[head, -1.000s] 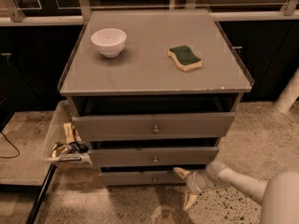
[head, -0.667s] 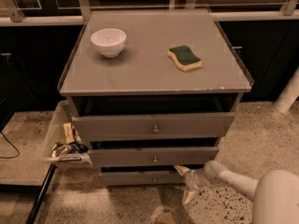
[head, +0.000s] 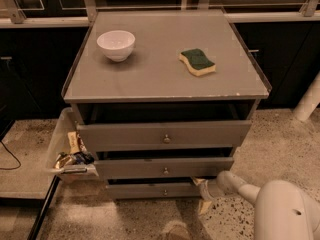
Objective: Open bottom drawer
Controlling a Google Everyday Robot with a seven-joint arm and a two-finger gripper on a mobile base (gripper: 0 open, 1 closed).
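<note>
The bottom drawer [head: 145,190] is the lowest, slimmest grey front of the cabinet, with a small round knob [head: 165,192] at its centre. It sits slightly out from the cabinet body. My gripper [head: 201,194] is low at the drawer's right end, to the right of the knob. Its pale fingers [head: 204,206] are spread apart, one by the drawer's top right corner and one below near the floor. It holds nothing. My white arm [head: 280,211] reaches in from the lower right.
The middle drawer [head: 165,167] and top drawer [head: 165,135] are above, both partly out. A white bowl [head: 116,44] and a green-yellow sponge [head: 198,62] lie on the cabinet top. A bin of snack packets [head: 70,156] stands at the cabinet's left. The floor is speckled.
My arm has shifted left, and my gripper has moved lower and forward, closer to the bottom drawer's right end. The drawers have not visibly moved.
</note>
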